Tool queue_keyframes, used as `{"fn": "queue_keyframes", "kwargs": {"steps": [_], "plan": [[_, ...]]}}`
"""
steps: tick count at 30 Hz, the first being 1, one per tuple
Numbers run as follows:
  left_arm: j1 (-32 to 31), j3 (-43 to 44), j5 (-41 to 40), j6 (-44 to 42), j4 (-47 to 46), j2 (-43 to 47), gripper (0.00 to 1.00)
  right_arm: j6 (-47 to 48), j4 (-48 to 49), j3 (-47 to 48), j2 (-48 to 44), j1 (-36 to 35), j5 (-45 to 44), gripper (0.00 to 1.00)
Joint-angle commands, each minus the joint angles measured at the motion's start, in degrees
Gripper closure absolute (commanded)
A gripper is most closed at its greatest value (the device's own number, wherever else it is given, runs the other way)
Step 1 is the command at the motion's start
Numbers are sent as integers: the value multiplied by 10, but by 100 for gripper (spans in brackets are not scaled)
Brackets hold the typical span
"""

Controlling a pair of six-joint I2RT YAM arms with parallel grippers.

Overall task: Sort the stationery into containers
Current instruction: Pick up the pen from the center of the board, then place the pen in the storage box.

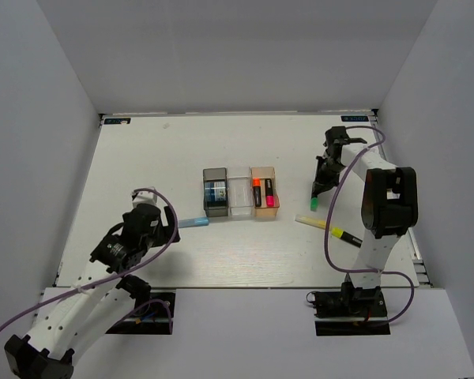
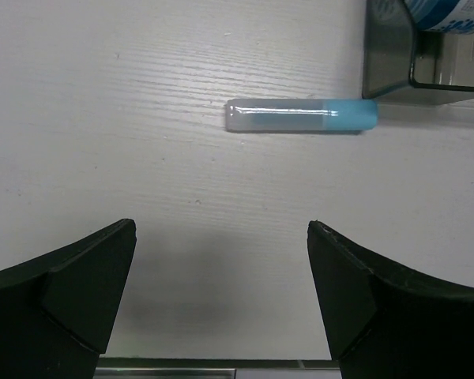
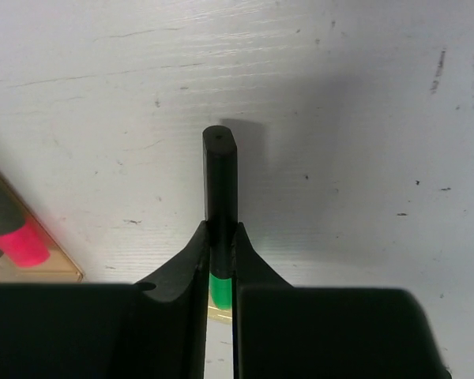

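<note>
- Left gripper (image 1: 164, 223), lower left of the top view: fingers (image 2: 79, 276) spread wide, nothing between them, hovering over bare white surface (image 1: 245, 253).
- Light-blue stick (image 1: 194, 222) lies flat on the surface just beyond the left gripper. In the left wrist view it sits in the upper middle (image 2: 300, 116), its blue end just beside the near corner of the dark grey bin (image 2: 387, 55).
- Yellow-ended highlighter (image 1: 347, 236) and pale-yellow stick (image 1: 311, 223) lie end to end in a slanted line, lower right of centre in the top view. Contact between them cannot be determined.
- Right gripper (image 1: 316, 192), right of centre: fingers (image 3: 189, 260) pressed onto the green-ended highlighter (image 3: 220, 174), pinching it near its green end; the black body projects beyond the fingertips. Whether its tip touches the surface cannot be determined.
- Three bins stand touching in a row at centre frame: dark grey bin (image 1: 205, 189) left, clear bin (image 1: 240, 207) middle, orange-tan bin (image 1: 265, 214) right.
- Blue-white block (image 1: 215, 191) rests inside the dark grey bin.
- Orange-ended highlighter (image 1: 257, 192) and pink-ended highlighter (image 1: 268, 195) lie side by side inside the orange-tan bin.
</note>
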State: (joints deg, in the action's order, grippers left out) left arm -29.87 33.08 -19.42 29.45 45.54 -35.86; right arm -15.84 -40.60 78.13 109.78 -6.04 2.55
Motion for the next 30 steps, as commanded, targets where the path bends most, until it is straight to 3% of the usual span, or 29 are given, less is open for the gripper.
{"fn": "queue_keyframes", "kwargs": {"steps": [1, 7, 13, 19, 30], "plan": [[19, -1, 23, 4, 3, -2, 0, 17, -22, 24, -14, -1, 19, 100], [34, -4, 41, 3, 0, 0, 0, 17, -31, 29, -10, -4, 62, 100], [37, -11, 44, 3, -6, -6, 0, 29, -19, 98, -69, -30, 192, 100], [39, -10, 51, 3, -4, -13, 0, 5, -26, 142, -60, -63, 256, 100], [40, -14, 54, 8, 1, -7, 0, 1, -40, 203, 39, -152, 242, 100]]}}
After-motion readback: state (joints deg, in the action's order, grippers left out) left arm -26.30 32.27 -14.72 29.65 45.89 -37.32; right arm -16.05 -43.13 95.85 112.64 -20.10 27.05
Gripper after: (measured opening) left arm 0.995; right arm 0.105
